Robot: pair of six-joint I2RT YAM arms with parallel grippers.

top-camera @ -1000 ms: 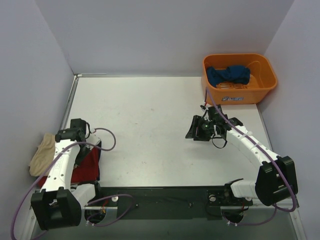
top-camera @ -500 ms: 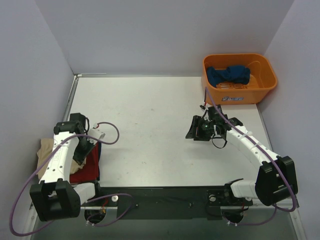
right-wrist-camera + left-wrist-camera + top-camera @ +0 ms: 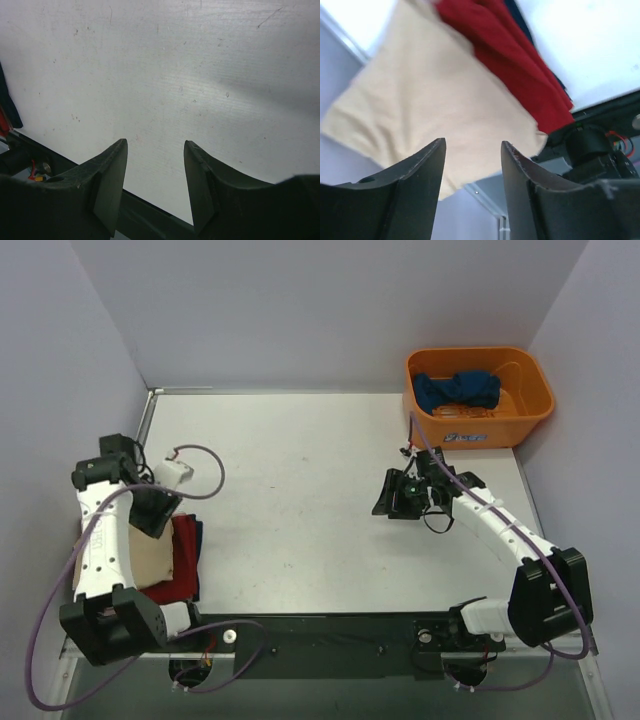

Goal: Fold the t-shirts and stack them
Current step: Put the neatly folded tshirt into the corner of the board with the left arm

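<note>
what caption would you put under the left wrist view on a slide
Open left gripper above a tan t-shirt that lies over a red t-shirt at the edge of the table.

Right gripper (image 3: 155, 145), seen from its own wrist: two dark fingers (image 3: 107, 185) stand spread apart, with nothing held between them. Behind them lies a white, lightly scuffed table (image 3: 200, 75). At the left edge are a sliver of dark blue cloth (image 3: 7, 102) and a black rail (image 3: 30, 157).
</note>
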